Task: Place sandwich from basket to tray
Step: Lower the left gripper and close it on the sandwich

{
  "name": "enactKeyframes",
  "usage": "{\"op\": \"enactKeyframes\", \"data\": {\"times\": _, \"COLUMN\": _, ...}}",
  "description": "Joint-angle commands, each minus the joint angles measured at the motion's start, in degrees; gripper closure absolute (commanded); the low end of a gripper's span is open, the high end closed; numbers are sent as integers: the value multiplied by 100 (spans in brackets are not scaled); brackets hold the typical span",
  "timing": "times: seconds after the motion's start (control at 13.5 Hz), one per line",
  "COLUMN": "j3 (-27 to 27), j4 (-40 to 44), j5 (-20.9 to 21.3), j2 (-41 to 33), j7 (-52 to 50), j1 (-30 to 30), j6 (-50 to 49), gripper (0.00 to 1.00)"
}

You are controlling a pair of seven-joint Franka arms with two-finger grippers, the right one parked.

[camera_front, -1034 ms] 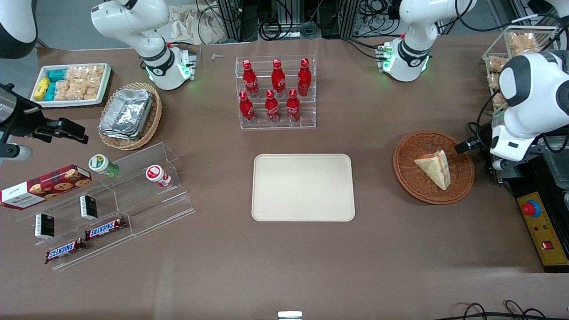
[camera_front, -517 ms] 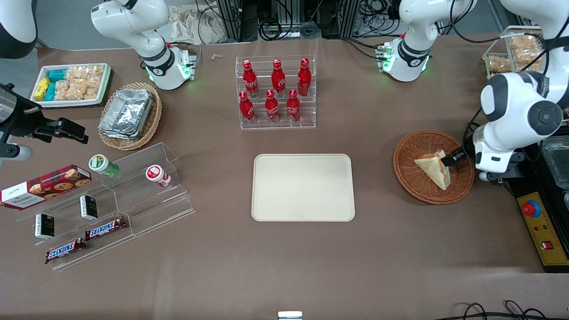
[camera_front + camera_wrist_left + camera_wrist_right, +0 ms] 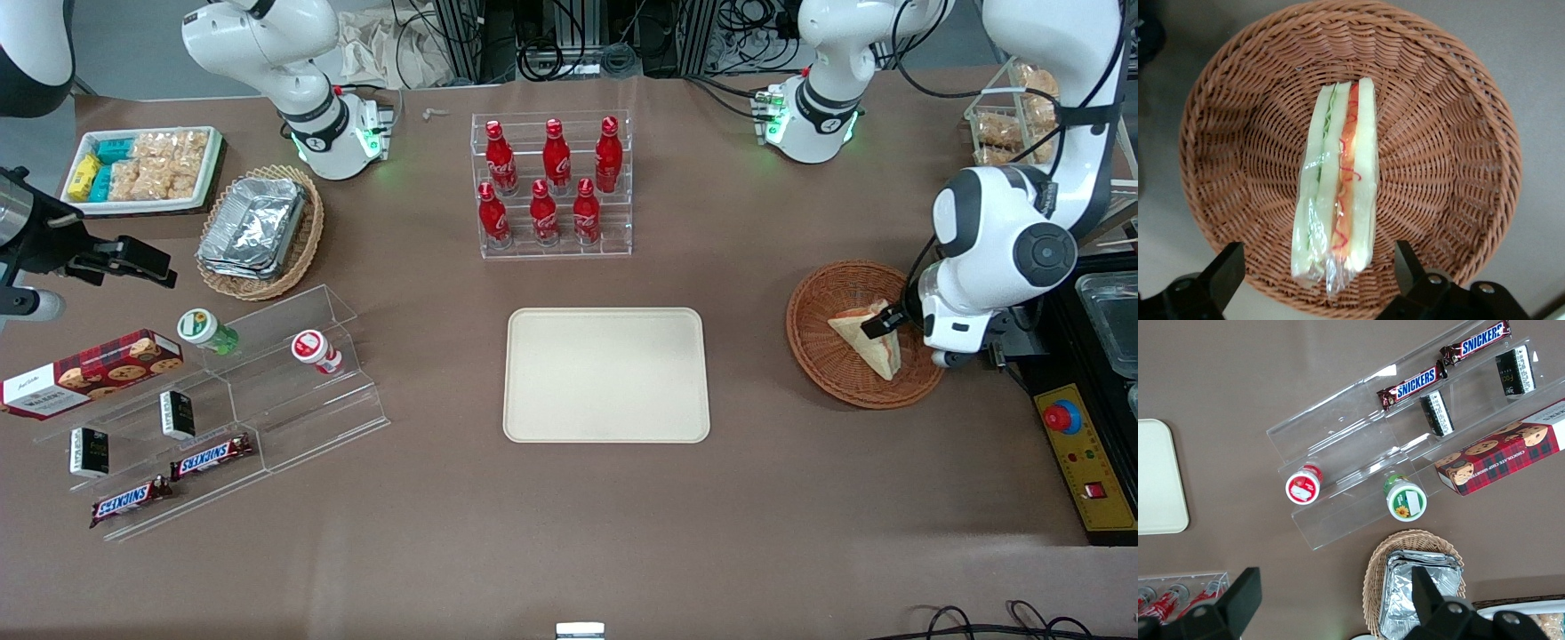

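The black two-finger gripper point(image 3: 1318, 273) hung open above the clear-wrapped triangular white-bread sandwich point(image 3: 867, 338), which lay in the round reddish-brown wicker basket point(image 3: 822, 356). The flat cream rectangular tray point(image 3: 606, 374) sat well apart.

Readable only on goods toward the parked arm's end of the table. "SNICKERS" in blue on two brown bars point(image 3: 1413, 384) point(image 3: 1475, 342) lying on the clear acrylic stand point(image 3: 1358, 453). "CHOCOLATE CHIP SHORTBREAD" along the edge of the red tartan cookie box point(image 3: 1507, 457), white panel of that box marked "Walkers" point(image 3: 36, 393). White script on the red bottles point(image 3: 545, 182), too small to read. Nothing legible on the sandwich point(image 3: 1336, 193).
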Motion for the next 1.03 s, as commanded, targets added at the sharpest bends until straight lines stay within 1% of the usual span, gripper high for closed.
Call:
{"op": "enactKeyframes", "data": {"times": 0.0, "j3": 23, "j4": -142, "j5": 12, "j2": 77, "j7": -155, "j1": 17, "j6": 258, "gripper": 0}}
{"op": "enactKeyframes", "data": {"times": 0.59, "j3": 23, "j4": -125, "j5": 65, "j2": 543, "j7": -146, "j1": 9, "j6": 609, "gripper": 1}}
{"op": "enactKeyframes", "data": {"times": 0.66, "j3": 23, "j4": -116, "j5": 56, "j2": 543, "j7": -155, "j1": 9, "j6": 609, "gripper": 13}}
{"op": "enactKeyframes", "data": {"times": 0.74, "j3": 23, "j4": -107, "j5": 56, "j2": 535, "j7": -164, "j1": 9, "j6": 592, "gripper": 32}}
{"op": "enactKeyframes", "data": {"times": 0.89, "j3": 23, "j4": -55, "j5": 56, "j2": 500, "j7": -242, "j1": 0, "j6": 548, "gripper": 74}}
{"op": "enactKeyframes", "data": {"times": 0.96, "j3": 23, "j4": 7, "j5": 56, "j2": 499, "j7": -251, "j1": -9, "j6": 470, "gripper": 93}}
